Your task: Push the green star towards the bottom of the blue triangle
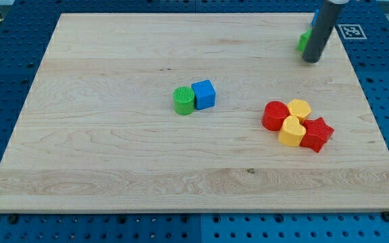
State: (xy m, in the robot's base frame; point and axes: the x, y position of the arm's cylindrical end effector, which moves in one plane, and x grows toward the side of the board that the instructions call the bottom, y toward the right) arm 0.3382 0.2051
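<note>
My tip (311,61) rests on the board near the view's top right corner. Just behind the rod, a green block (303,42) peeks out on its left side; its shape is mostly hidden by the rod, so I cannot tell that it is a star. A sliver of a blue block (314,17) shows above it at the rod's left edge, also mostly hidden. The tip is touching or nearly touching the green block's lower right side.
A green cylinder (184,100) and a blue cube (204,94) touch near the board's middle. At the right, a red cylinder (275,115), yellow hexagon (299,109), yellow heart (291,131) and red star (317,134) form a cluster. The wooden board (113,155) lies on a blue pegboard.
</note>
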